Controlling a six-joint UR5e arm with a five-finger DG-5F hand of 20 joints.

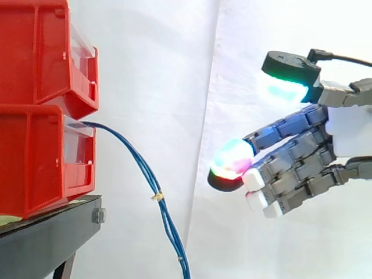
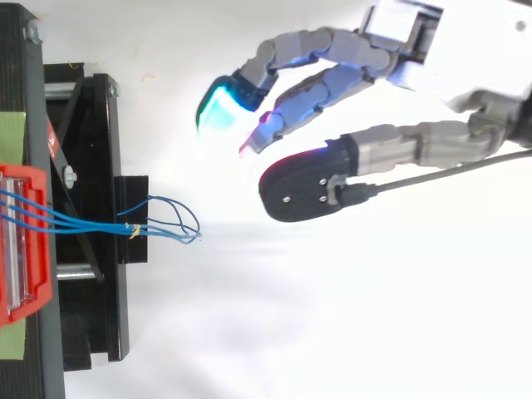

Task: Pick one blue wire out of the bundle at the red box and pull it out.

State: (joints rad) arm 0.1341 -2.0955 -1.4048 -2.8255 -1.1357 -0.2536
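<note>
Drooping in a loose bundle, thin blue wires (image 1: 152,186) leave the front of the lower red plastic bin (image 1: 35,163) and hang past the front edge of the black metal stand (image 1: 46,235) (small yellowish ties (image 1: 157,197) bind them). Well apart, the robot hand (image 1: 347,136) hovers, fingers (image 1: 289,124) spread loose, grasping nothing.

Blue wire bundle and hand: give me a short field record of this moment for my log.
wires: blue wire bundle leaves the front of the lower red bin and droops past the black stand
ties: small pale ties bind the bundle at two spots
hand: hand open, fingers reaching toward the bundle, holding nothing
contact: none; a clear gap separates the fingertips from the wires
task state: no wire picked yet
</note>
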